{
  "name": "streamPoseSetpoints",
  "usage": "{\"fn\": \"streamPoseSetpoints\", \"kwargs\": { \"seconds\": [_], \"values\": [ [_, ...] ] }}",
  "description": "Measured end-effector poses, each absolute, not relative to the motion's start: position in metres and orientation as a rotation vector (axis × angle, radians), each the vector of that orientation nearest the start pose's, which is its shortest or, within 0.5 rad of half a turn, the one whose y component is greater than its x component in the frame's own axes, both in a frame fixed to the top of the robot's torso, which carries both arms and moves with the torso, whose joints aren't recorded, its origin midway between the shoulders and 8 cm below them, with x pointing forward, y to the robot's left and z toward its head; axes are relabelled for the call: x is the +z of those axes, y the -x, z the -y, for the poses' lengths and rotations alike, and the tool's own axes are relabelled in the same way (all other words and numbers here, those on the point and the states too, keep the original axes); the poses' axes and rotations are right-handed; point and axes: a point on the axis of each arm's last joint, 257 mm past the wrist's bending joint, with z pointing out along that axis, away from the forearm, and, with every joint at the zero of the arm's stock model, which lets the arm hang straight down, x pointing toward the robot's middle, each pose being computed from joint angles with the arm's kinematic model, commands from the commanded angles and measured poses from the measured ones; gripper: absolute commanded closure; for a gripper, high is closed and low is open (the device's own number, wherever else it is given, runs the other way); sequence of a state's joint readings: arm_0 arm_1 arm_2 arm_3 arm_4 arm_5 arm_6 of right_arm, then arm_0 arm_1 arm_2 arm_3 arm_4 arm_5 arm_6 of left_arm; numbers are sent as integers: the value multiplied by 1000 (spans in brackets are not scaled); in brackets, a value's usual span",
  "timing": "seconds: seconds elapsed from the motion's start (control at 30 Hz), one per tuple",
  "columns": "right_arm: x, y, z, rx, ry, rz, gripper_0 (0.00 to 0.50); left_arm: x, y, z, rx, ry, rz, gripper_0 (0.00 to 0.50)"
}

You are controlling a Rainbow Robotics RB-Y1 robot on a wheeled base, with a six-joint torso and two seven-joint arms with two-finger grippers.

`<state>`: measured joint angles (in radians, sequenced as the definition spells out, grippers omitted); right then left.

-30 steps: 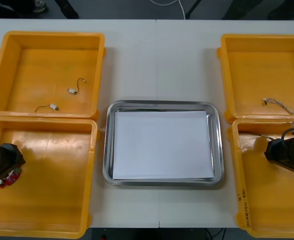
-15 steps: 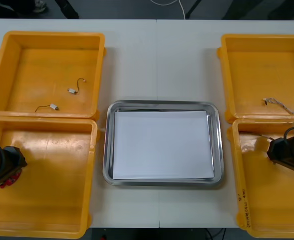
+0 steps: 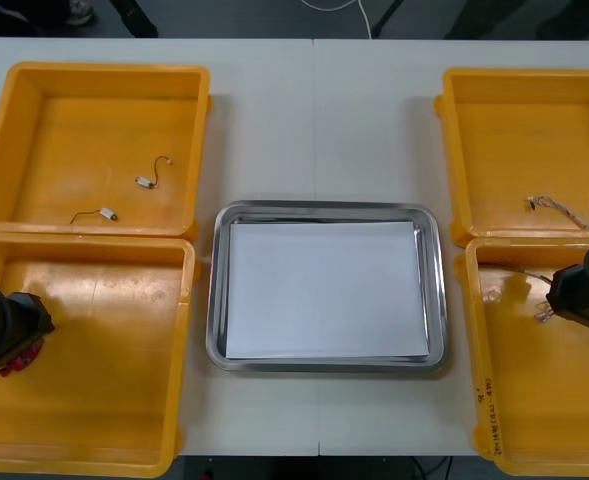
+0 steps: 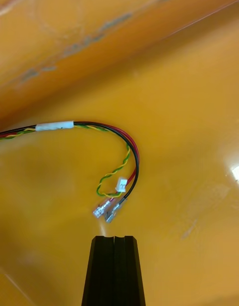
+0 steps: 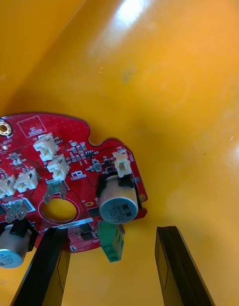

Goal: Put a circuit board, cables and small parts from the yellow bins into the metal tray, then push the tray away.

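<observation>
Currently the left end effector [image 5: 112, 231], released, straddles an edge of the flat circuit board [image 5: 64, 186] in the near left bin [image 3: 94, 420]. The right end effector [image 4: 114, 239], clenched empty, faces the cable [image 4: 99, 129], whose tips curl toward it.

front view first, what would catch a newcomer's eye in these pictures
The metal tray, white inside, sits mid-table between four yellow bins. In the near left bin, a round red circuit board lies at the open left gripper. In the near right bin, a red and yellow cable curls just beyond the shut right gripper.
</observation>
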<state>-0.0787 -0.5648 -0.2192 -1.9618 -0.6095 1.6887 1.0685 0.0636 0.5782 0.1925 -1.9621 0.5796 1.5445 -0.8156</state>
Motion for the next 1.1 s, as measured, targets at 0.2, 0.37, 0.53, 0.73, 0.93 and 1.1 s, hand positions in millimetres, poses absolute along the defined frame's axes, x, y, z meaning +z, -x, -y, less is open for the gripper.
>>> {"fn": "streamPoseSetpoints", "kwargs": {
  "seconds": [0.2, 0.37, 0.53, 0.73, 0.93, 1.1],
  "values": [
    [-271, -379, 368, 152, -577, -2667, 500, -320, -361, -389, -146, 959, -2586, 224],
    [-273, -375, 367, 160, -575, -2672, 500, -321, -360, -387, -142, 952, -2592, 500],
    [-271, -375, 365, 174, -575, -2670, 500, -322, -361, -387, -142, 950, -2591, 500],
    [-267, -378, 369, 177, -585, -2655, 499, -322, -361, -387, -142, 949, -2591, 500],
    [-256, -387, 370, 180, -579, -2628, 171, -322, -360, -387, -141, 950, -2594, 500],
    [-253, -390, 369, 183, -574, -2622, 0, -323, -346, -388, -109, 970, -2643, 500]
  ]
}}
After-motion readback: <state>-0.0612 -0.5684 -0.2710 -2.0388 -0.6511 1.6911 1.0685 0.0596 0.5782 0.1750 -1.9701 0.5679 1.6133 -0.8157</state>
